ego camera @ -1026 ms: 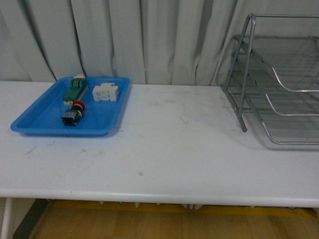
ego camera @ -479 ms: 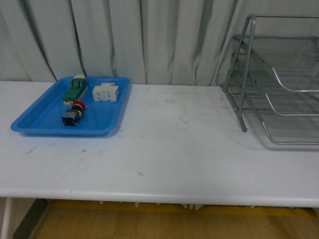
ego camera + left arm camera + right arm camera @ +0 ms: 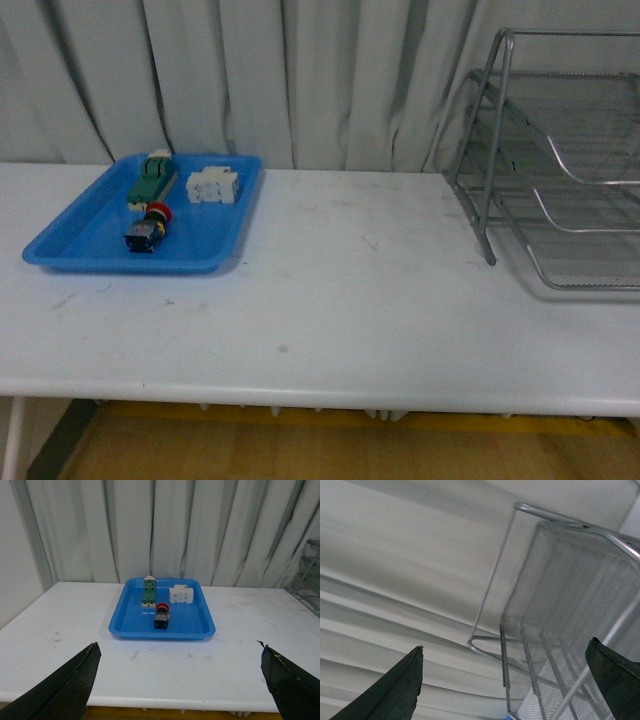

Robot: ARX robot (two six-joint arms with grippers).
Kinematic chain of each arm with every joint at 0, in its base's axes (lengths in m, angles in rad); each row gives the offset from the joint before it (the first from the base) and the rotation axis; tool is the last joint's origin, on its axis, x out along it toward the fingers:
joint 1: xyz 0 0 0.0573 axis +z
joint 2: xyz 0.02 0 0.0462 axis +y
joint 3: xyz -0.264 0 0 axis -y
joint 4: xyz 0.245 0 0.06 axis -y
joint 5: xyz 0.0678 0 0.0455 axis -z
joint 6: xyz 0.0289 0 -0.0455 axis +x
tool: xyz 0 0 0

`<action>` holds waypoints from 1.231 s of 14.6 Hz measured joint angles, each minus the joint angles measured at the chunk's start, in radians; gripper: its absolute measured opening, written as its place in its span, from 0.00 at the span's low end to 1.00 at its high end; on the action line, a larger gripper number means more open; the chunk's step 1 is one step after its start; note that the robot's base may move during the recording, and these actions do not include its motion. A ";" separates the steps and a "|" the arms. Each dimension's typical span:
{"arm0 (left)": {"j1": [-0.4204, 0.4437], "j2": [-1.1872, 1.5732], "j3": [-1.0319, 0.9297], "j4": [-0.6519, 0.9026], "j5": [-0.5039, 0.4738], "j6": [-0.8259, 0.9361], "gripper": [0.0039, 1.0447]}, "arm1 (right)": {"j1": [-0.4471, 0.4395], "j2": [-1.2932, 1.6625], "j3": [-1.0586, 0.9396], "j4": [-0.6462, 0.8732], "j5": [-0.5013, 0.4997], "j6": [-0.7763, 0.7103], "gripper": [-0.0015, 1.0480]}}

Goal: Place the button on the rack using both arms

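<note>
Button [image 3: 147, 228]: in tray [image 3: 60, 250], well apart from rack [image 3: 490, 200]
Left gripper [image 3: 181, 680]: wide open, empty
Right gripper [image 3: 505, 680]: wide open, empty
Remaining: whole task

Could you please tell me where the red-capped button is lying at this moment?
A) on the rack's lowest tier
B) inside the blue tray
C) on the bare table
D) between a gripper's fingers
B: the button lies on the floor of the blue tray.
</note>
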 joint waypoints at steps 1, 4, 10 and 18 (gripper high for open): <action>0.000 0.000 0.000 0.000 0.000 0.000 0.94 | -0.005 0.043 0.005 -0.002 -0.004 0.030 0.94; 0.000 0.000 0.000 0.000 0.000 0.000 0.94 | -0.018 0.150 0.031 -0.001 -0.037 0.109 0.94; 0.000 0.000 0.000 0.000 0.000 0.000 0.94 | -0.016 0.349 0.071 -0.002 -0.085 0.158 0.94; 0.000 0.000 0.000 0.000 0.000 0.000 0.94 | 0.031 0.449 0.171 0.001 -0.105 0.138 0.94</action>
